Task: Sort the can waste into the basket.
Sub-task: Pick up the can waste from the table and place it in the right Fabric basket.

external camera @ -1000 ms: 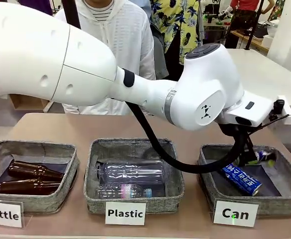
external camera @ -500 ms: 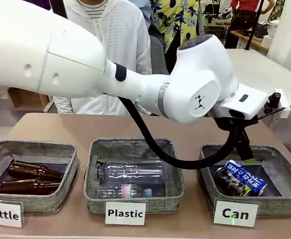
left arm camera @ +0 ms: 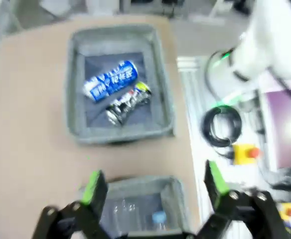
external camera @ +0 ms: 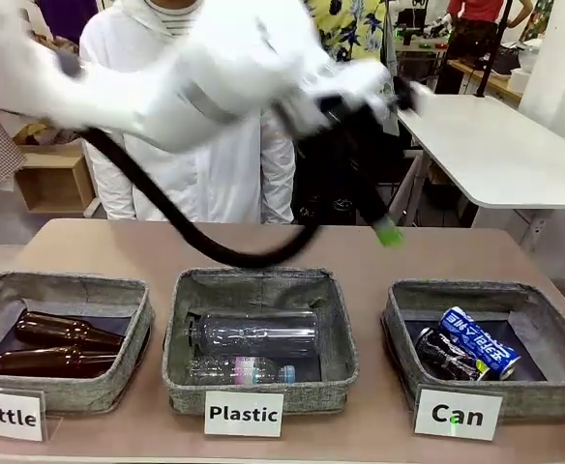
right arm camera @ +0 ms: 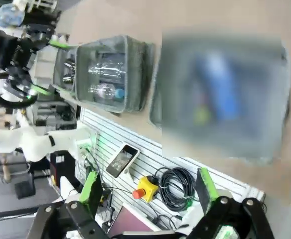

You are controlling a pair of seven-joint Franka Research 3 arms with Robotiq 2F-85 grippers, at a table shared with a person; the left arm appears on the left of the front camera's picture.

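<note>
Blue can [left arm camera: 109, 85] and black can [left arm camera: 126, 101] lie side by side in the basket [left arm camera: 163, 94], axes near parallel | left gripper [left arm camera: 150, 186] spread, empty, cans ahead of jaws | right gripper [right arm camera: 145, 191] spread, empty | left arm nearer.

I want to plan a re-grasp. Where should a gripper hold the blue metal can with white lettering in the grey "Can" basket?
Grip the blue metal can across its round middle, coming from above. It lies on its side, leaning on the black can, and the grey fabric basket's walls likely block a sideways approach.
</note>
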